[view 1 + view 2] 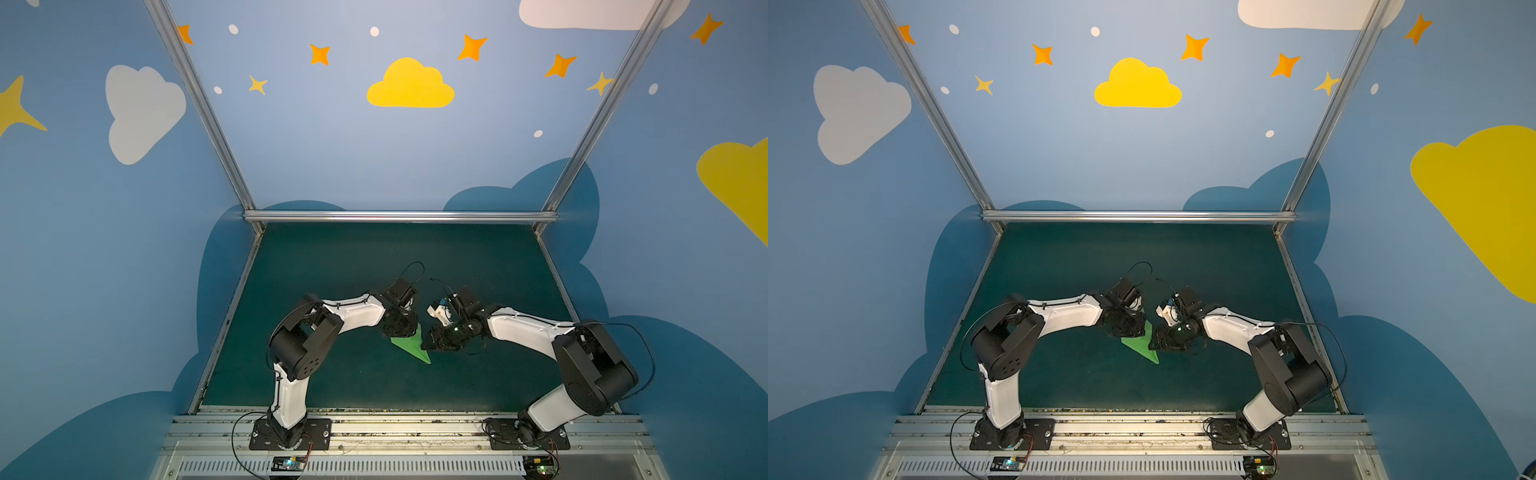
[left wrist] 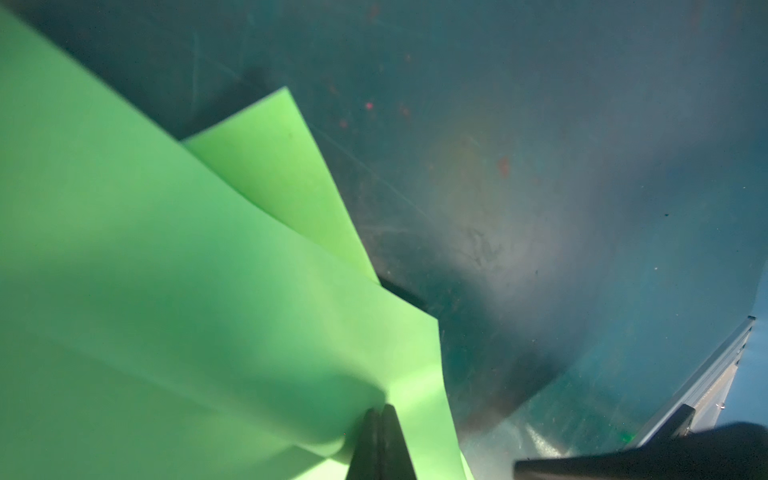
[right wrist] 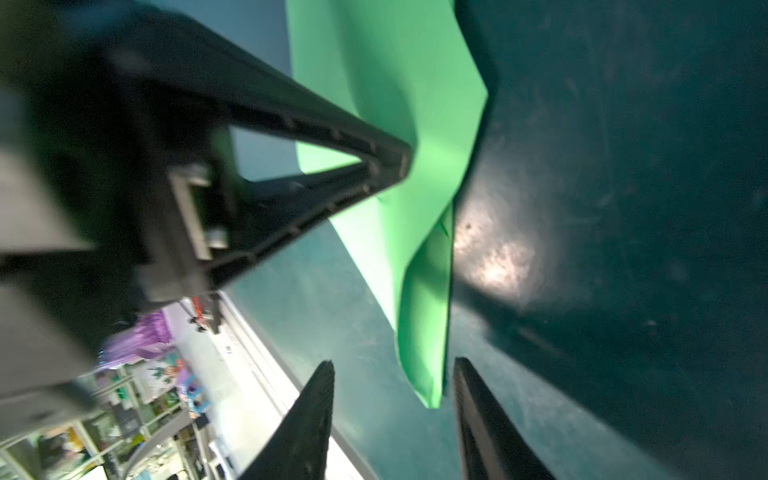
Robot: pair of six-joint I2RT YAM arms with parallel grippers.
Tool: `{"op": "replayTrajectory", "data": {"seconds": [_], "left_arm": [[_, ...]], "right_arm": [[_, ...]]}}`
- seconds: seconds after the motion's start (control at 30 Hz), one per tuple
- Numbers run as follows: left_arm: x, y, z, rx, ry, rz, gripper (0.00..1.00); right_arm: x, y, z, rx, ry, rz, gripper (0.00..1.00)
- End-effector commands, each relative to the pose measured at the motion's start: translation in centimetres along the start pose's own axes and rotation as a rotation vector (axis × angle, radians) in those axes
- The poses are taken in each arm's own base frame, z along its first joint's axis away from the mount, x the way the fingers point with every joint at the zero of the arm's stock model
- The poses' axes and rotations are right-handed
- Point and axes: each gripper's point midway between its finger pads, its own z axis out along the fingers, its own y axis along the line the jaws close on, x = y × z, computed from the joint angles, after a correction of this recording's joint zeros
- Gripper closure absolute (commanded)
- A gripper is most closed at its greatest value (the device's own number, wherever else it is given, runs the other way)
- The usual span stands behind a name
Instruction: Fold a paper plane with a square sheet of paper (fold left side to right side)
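The bright green paper plane (image 1: 410, 348), a slim pointed dart of thin folded paper, lies a little below the middle of both top views, on the dark teal-green mat (image 1: 353, 266) that covers the worktop. Its long axis runs on a slant. The broad tail points to the upper left of the frame and the sharp nose to the lower right, toward the near edge of the worktop.

The left end effector (image 2: 380, 415) is clamped narrow on the tail end, its two black fingertips pressed together with the paper pinched between them. The right end effector (image 3: 394, 365) stands parted to a middling width and holds nothing. In the right wrist view the pointed end of the dart reaches into the gap between its two fingers, closer to one of them. Whether it touches that finger I cannot tell.

So the plane lies between the two arms, with the left at the tail and the right just beside the nose half. In my judgement the folding is nearly done. The next move depends on the right end effector: it either closes on the dart or draws clear, and the left alone fixes the paper.
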Motion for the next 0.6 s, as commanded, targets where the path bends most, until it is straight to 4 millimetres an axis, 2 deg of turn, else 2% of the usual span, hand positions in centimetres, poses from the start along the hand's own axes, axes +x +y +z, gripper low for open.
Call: {"op": "replayTrajectory", "data": {"seconds": [0.0, 0.27, 0.57], "left_arm": [[0.7, 1.7, 0.0, -0.066, 0.004, -0.016, 0.96], [0.6, 1.8, -0.3, -0.068, -0.002, -0.013, 0.96], [0.4, 1.5, -0.9, -0.063, -0.013, -0.008, 0.96]], "right_arm": [[0.4, -0.7, 0.7, 0.078, 0.036, -0.034, 0.53], [0.6, -1.1, 1.9, 0.109, 0.058, -0.034, 0.56], [1.0, -1.8, 2.4, 0.126, 0.073, -0.023, 0.71]]}}
